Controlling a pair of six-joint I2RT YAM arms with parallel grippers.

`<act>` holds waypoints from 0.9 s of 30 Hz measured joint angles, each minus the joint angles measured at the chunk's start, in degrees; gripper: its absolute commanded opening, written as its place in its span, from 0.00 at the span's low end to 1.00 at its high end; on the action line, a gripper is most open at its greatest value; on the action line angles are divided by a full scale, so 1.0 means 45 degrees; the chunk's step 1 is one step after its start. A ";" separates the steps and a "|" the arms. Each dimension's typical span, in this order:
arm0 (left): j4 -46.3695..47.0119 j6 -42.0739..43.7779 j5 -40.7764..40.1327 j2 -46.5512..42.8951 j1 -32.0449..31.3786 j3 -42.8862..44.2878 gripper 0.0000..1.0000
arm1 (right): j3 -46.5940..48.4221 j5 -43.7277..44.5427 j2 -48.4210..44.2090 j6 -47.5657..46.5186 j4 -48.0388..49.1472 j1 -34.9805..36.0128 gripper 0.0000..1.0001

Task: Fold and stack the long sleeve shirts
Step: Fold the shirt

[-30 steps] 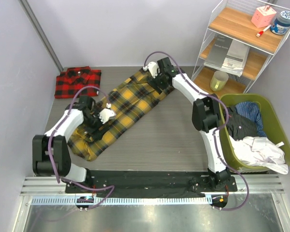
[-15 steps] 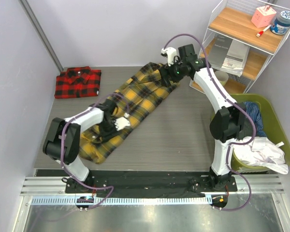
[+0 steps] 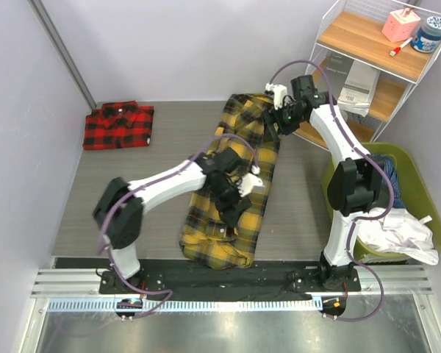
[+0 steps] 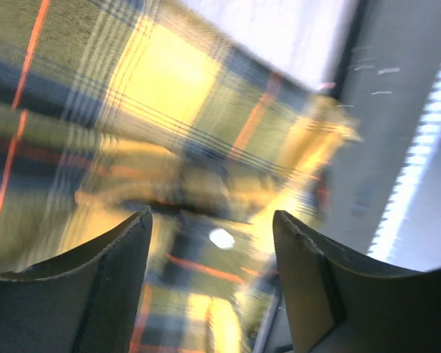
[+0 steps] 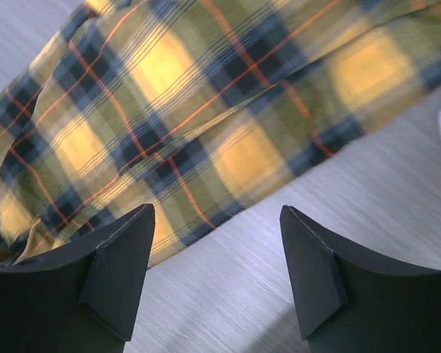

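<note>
The yellow-and-black plaid long sleeve shirt (image 3: 222,237) lies stretched out from the back of the table to the near edge. My left gripper (image 3: 239,193) hovers over its middle, open. The left wrist view is blurred and shows the plaid (image 4: 162,81) under the left gripper (image 4: 213,217), with nothing pinched. My right gripper (image 3: 270,126) is at the shirt's far right edge, also open. In the right wrist view the right gripper (image 5: 217,213) is over bare table beside the shirt's side edge. The red-and-black shirt (image 3: 119,125) lies folded at the back left.
A green basket (image 3: 397,150) of clothes stands at the right. A wire shelf (image 3: 360,70) with wooden boards is at the back right, a pale cup (image 3: 333,122) on its lowest board. A black mat (image 3: 279,272) runs along the near edge.
The yellow shirt has swung from a diagonal lie to nearly lengthwise, its lower end now at the near edge. Both arms moved right; the left arm now reaches across to the table's middle.
</note>
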 measured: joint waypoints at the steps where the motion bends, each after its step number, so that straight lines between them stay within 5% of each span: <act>1: -0.0034 -0.0112 0.0481 -0.0602 0.0219 -0.0223 0.70 | -0.0267 -0.0102 0.0000 -0.0068 0.0019 0.0107 0.72; 9: 0.0151 -0.0850 0.2686 -0.5722 0.4357 -0.1773 0.72 | -0.0923 -0.0340 0.0991 -0.0253 0.0364 0.1676 0.68; 21: -0.0117 -0.1758 0.2089 -0.7723 0.9666 -0.3468 0.77 | 0.1831 0.0699 0.5051 -0.0675 0.1277 0.3915 0.67; 27: -0.0097 -0.1982 0.1705 -0.8505 1.0754 -0.3546 0.77 | 0.1613 0.0379 0.5323 -0.2244 0.1059 0.4609 0.67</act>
